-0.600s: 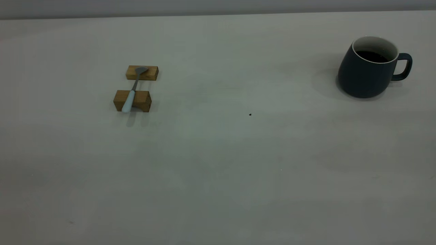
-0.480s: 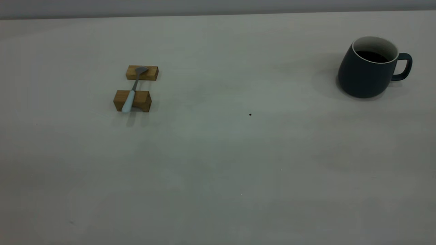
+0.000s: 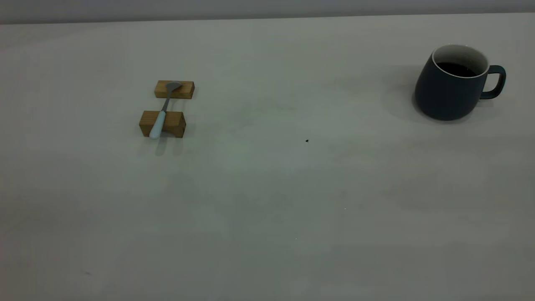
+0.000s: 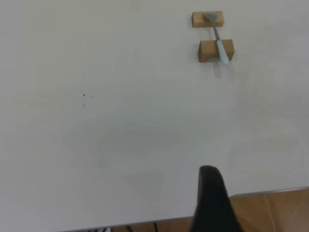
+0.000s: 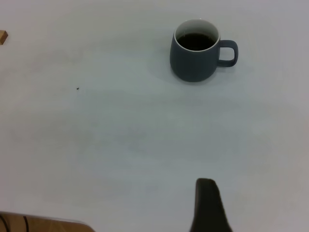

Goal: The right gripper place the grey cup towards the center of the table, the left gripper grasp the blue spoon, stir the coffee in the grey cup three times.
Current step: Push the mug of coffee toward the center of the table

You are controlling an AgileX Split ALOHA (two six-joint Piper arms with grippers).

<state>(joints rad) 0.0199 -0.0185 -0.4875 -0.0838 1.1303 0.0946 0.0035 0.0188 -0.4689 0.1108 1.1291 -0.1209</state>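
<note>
While neither arm showed in the exterior view, each wrist view caught only one black finger of its own gripper, so I can't tell whether either was released or clenched. Left gripper [image 4: 212, 200] sat back over the near table edge, well apart from the spoon. Right gripper [image 5: 207, 205] likewise hung over bare table, well apart from the cup. Neither held anything visible.

The rounded dark slate-grey cup [image 3: 453, 83] with white inside, thin white rim and loop handle stood upright at the far right of the wide off-white matte table [image 3: 267, 209]. Its handle pointed right. Dark, nearly black coffee [image 3: 457, 69] sat inside, below the rim. The cup was not at the table centre.

The small slim blue spoon [image 3: 161, 113], with its pale blue handle and grey metal neck and bowl, lay at far left across two brown wooden blocks [image 3: 167, 108]. Its bowl rested on the far block, its handle on the near block with the tip overhanging the near side. The blocks stood just apart, one behind the other.

A tiny dark speck [image 3: 307, 141] marked the table near its middle, between spoon and cup. Spoon and cup were well apart.

In the left wrist view, the spoon [image 4: 218, 38] was on its blocks; in the right wrist view, the cup [image 5: 195, 50] stood with coffee visible.
</note>
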